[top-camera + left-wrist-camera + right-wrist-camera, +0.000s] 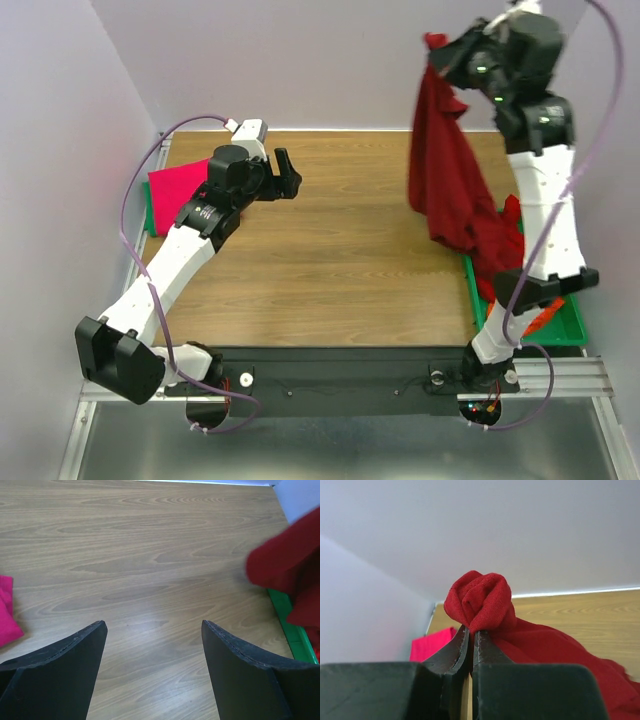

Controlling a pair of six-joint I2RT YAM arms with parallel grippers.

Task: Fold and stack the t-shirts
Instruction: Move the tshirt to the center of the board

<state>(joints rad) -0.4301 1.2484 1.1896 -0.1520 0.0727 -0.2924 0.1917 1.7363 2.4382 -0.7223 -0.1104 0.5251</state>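
Overhead rear view; close wrist views sharing tabletop (330, 250)

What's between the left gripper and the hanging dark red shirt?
Only bare wooden tabletop separates the left gripper from the dark red t-shirt, clearest in the top view.

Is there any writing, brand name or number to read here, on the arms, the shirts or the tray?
None can be read. The red shirt, pink shirt, tray, table, left arm and right arm show no print or labels.
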